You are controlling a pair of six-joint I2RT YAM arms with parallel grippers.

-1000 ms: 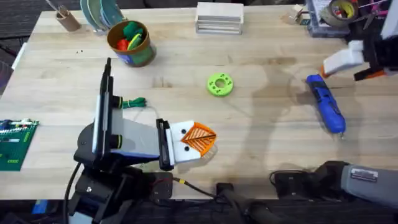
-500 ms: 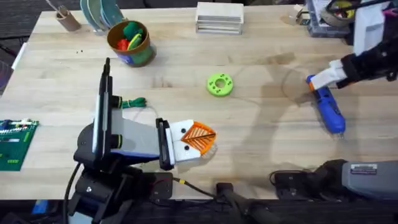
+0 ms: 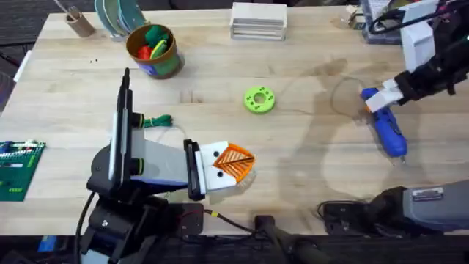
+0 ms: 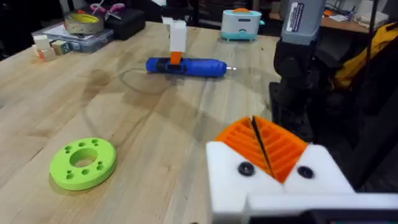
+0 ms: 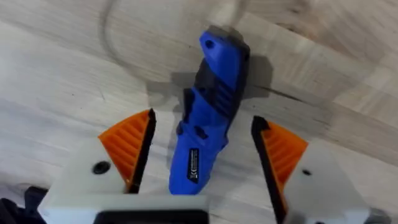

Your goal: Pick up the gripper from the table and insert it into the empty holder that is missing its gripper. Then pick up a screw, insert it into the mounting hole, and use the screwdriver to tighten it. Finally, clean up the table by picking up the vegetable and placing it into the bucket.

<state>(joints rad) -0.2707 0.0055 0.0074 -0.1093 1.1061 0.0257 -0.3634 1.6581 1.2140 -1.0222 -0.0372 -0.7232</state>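
The blue screwdriver (image 3: 386, 126) lies on the table (image 3: 308, 169) at the right, its thin bit toward the front edge. My right gripper (image 3: 381, 97) hangs open over its rear end, an orange pad on each side of the body (image 5: 208, 118). My left gripper (image 3: 234, 164) rests near the front centre, shut, its two orange ribbed pads (image 4: 261, 142) pressed together in white holders (image 4: 273, 183) with dark screw heads. The green vegetable (image 3: 158, 121) lies beside the left arm. The bucket (image 3: 155, 51) stands at the back left.
A green disc with holes (image 3: 259, 99) lies mid-table. A white box (image 3: 258, 20) and a tan wooden cup (image 3: 79, 23) stand along the far edge. A parts tray with tape (image 3: 392, 18) is at the back right. A green circuit board (image 3: 16, 169) lies front left.
My right gripper has come in from the far right edge and lowered over the screwdriver's rear end. The left arm and the other objects have not moved.
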